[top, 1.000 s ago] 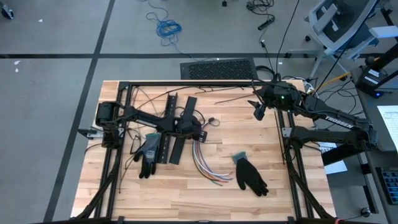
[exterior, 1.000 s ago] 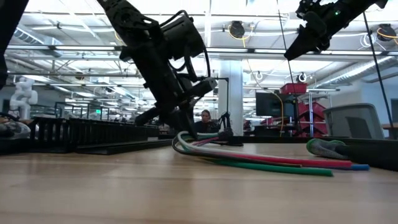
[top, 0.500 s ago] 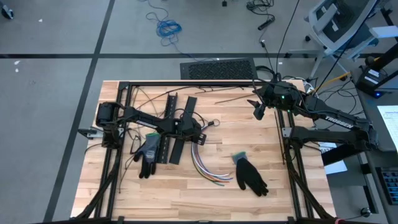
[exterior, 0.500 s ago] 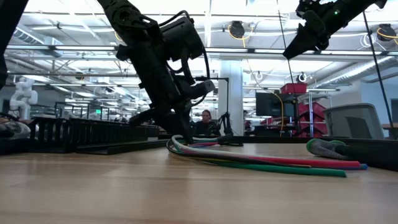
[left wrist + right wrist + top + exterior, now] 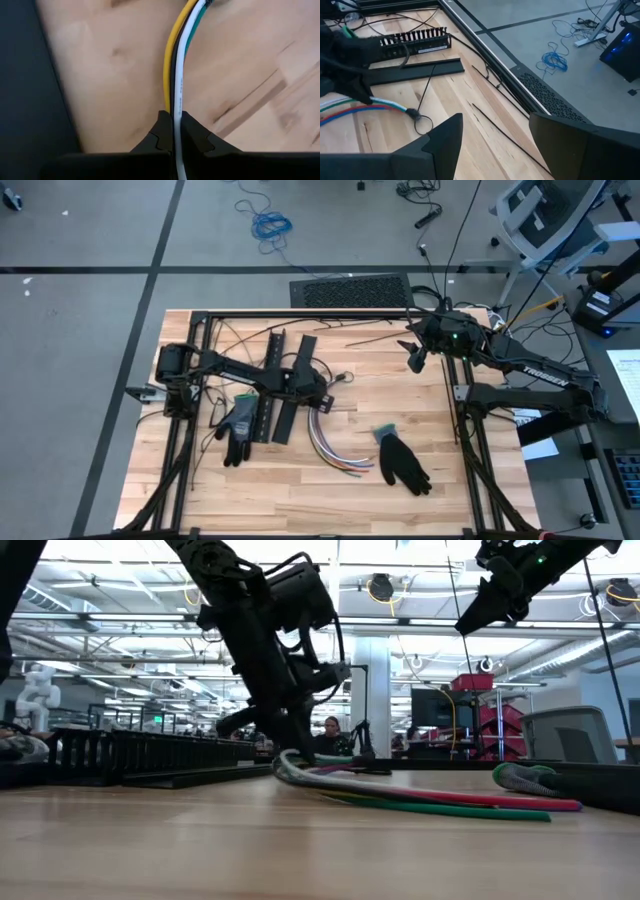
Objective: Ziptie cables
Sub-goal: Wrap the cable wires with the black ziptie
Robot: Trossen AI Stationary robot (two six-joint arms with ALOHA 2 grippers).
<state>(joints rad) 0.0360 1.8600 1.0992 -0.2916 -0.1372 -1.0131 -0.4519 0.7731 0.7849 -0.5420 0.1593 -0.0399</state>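
Note:
The cables (image 5: pixel 325 442) are a bundle of white, yellow, green and other coloured wires curving across the middle of the table. My left gripper (image 5: pixel 318 400) reaches in from the table's left and is shut on the bundle's far end (image 5: pixel 290 762). The rest of the bundle (image 5: pixel 430 800) lies on the wood. My right gripper (image 5: pixel 413 363) hangs open, high over the table's far right, with nothing between its fingers (image 5: pixel 445 145). My left gripper pinches the cables near their far end (image 5: pixel 176 117) between its two fingertips (image 5: pixel 162 135). Several wires pass through side by side, white and yellow in front. The fingers slant down from the table's left. The held end is barely off the wood, and the bundle trails away on the table.
A black slotted strip (image 5: pixel 270 385) and a flat black strip (image 5: pixel 295 395) lie beside the left arm. One dark glove (image 5: pixel 238 428) lies at the left and another (image 5: pixel 405 463) to the right of the cables. Thin black strands (image 5: pixel 495 130) cross the far side of the table.
My left gripper has stayed in place, shut on the cables, and has tipped a little. The bundle's free ends have shifted slightly along the table. My right arm has kept still.

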